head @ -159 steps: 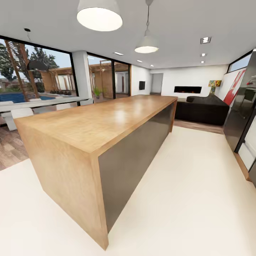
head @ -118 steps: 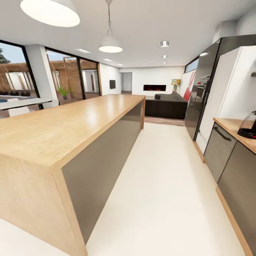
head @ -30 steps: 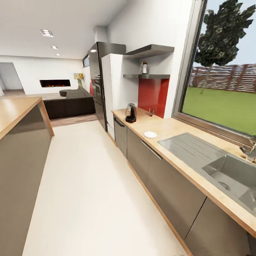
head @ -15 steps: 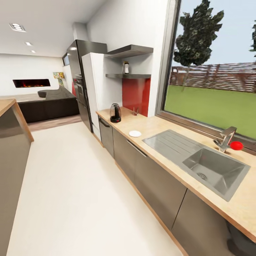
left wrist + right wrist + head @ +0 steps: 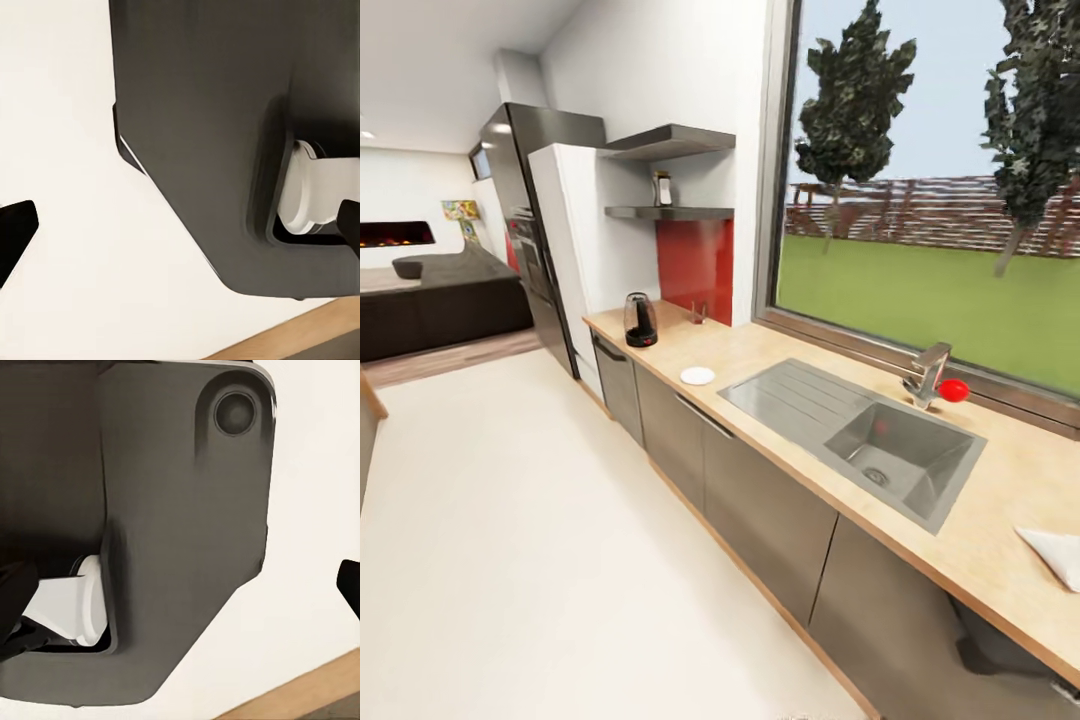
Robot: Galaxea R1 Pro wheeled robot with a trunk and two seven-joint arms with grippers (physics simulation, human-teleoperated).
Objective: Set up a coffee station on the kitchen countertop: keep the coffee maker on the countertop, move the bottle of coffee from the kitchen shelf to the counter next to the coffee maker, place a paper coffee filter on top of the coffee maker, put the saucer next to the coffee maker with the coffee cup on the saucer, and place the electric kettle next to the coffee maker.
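Swinging further right since half a second ago, the head camera now takes in the whole sink (image 5: 900,455) and a white paper coffee filter (image 5: 1055,553) at the near right countertop (image 5: 780,345) edge. Far down the counter stand the electric kettle (image 5: 640,320) and saucer (image 5: 697,375), with the bottle of coffee (image 5: 662,188) on the shelf (image 5: 660,212) above, all well ahead and out of reach. Both grippers hang spread and empty beside the robot's dark base, fingertips (image 5: 15,229) apart, so neither arm is clearly nearer.

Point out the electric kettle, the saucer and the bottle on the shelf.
electric kettle (image 5: 640,322), head view, on its glass carafe body.
saucer (image 5: 698,375), head view, on the middle of the white disc.
bottle (image 5: 662,189), head view, on its body, standing on the lower shelf.
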